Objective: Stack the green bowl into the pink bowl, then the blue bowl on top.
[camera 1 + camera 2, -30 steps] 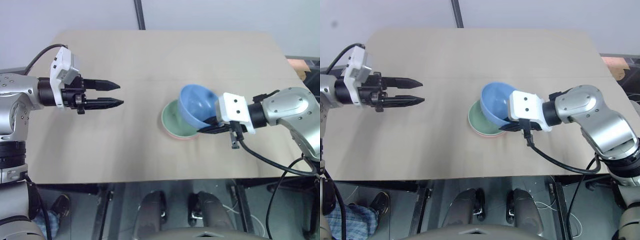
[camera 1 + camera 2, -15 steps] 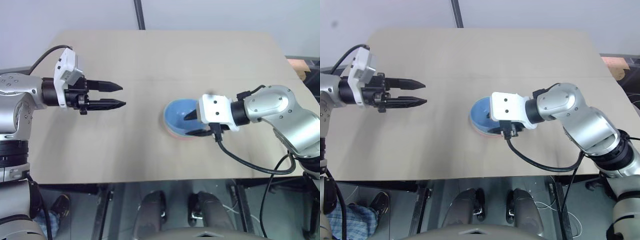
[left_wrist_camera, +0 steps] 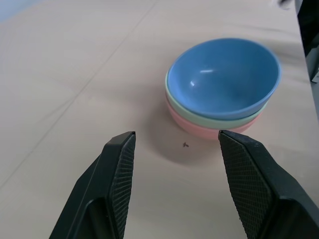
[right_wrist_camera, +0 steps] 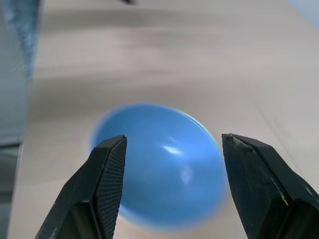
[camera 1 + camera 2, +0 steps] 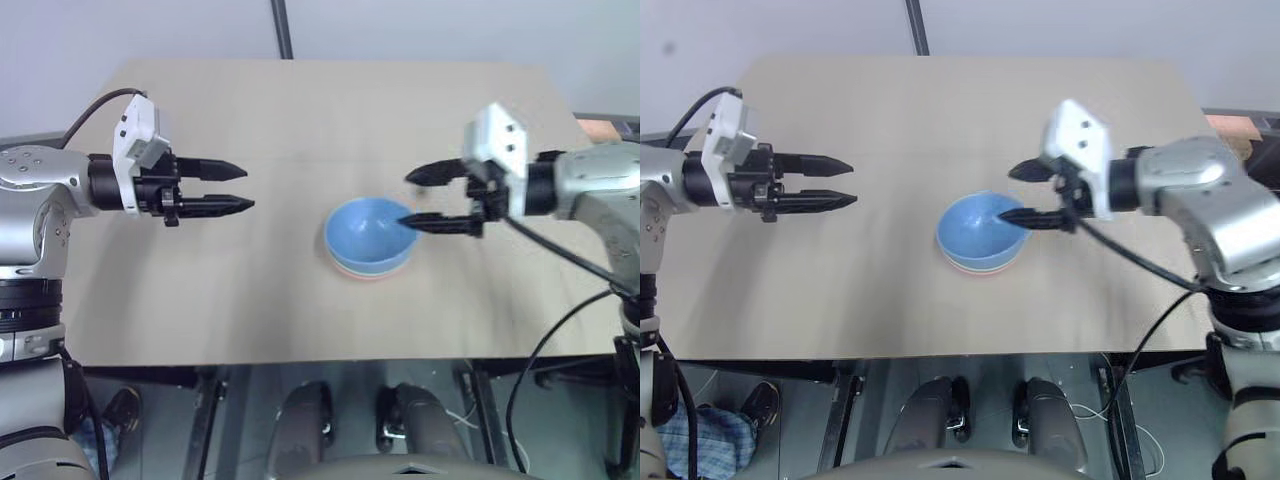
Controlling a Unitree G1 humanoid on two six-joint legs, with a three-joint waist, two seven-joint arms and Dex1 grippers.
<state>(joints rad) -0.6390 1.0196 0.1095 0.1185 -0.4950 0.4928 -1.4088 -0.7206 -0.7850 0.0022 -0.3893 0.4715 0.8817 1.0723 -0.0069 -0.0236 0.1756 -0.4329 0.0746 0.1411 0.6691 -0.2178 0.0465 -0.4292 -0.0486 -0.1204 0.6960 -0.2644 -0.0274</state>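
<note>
The three bowls stand nested near the middle of the table. The blue bowl (image 5: 371, 233) is on top, with the thin rim of the green bowl (image 3: 212, 116) under it and the pink bowl (image 3: 199, 128) at the bottom. My right gripper (image 5: 410, 198) is open just right of the stack and slightly above it, holding nothing; its lower finger reaches over the blue bowl's right rim. My left gripper (image 5: 240, 188) hovers open and empty well to the left of the stack, pointing toward it.
The light wooden table (image 5: 300, 110) spreads wide around the stack, bare to the back and left. Its front edge (image 5: 330, 360) runs close below the bowls.
My right gripper let go of the blue bowl, which dropped level into the stack. The gripper opened wide, then drew back up and to the right. The left arm stayed put.
</note>
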